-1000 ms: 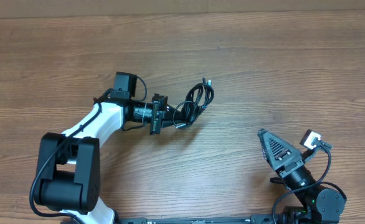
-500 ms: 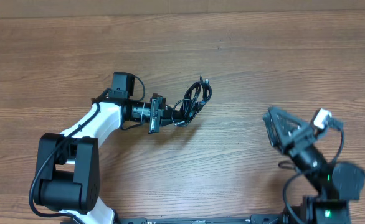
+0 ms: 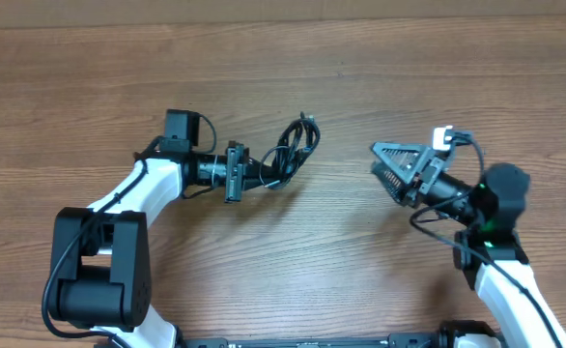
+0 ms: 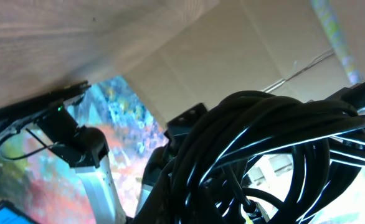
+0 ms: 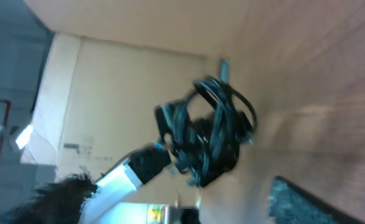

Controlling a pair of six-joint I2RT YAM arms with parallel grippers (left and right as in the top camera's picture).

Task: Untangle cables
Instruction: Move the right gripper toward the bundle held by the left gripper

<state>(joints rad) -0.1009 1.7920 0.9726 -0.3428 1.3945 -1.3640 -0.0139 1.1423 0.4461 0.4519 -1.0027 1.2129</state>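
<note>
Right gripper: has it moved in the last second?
Yes. The right gripper has swung away from the near edge of the table and leftward, toward the cables held by the left gripper.

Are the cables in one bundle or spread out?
Bundled. The cables form one tangled clump of loops held in the left end effector; no cord lies apart.

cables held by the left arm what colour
The cables are black; the overhead view shows them best.
</note>
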